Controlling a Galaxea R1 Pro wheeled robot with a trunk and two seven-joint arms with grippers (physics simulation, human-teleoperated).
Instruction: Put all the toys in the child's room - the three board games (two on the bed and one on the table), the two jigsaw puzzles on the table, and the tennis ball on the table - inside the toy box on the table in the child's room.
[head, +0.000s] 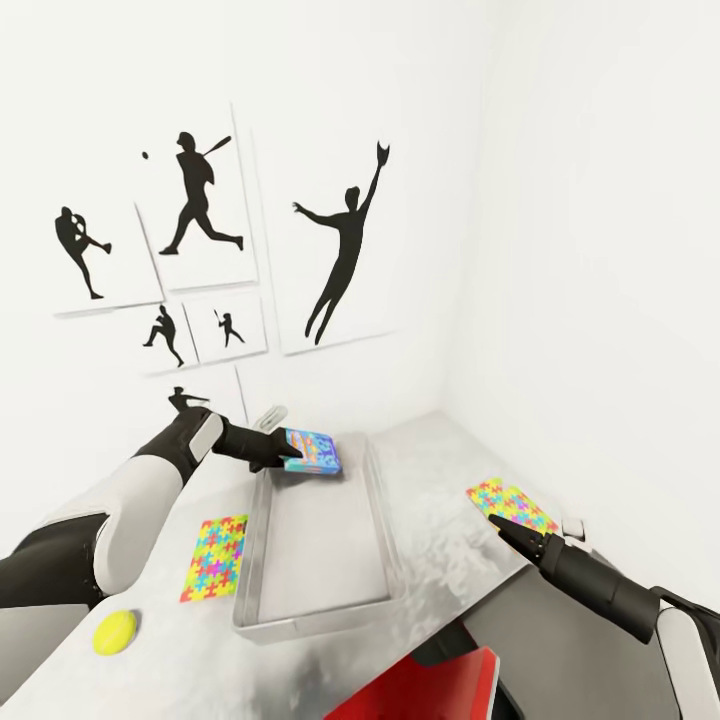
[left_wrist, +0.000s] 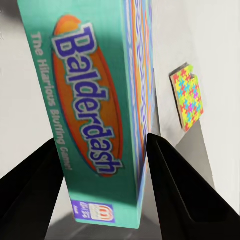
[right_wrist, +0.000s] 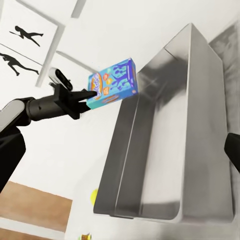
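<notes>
While the yellow tennis ball (head: 115, 631) and two multicoloured jigsaw squares (head: 214, 556) were left lying beside the light grey flared toy box (head: 300, 610), a blue printed board game (head: 311, 450) was held clamped in the left gripper (head: 281, 455) above the box's far end. The right gripper (head: 497, 522) was seen beside the box, its state indeterminable, its fingers cut off.

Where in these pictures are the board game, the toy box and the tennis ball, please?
board game (head: 311, 450): head view, on its blue printed lid.
toy box (head: 312, 540): head view, on its bare grey floor.
tennis ball (head: 115, 631): head view, on the middle of the yellow ball.
</notes>
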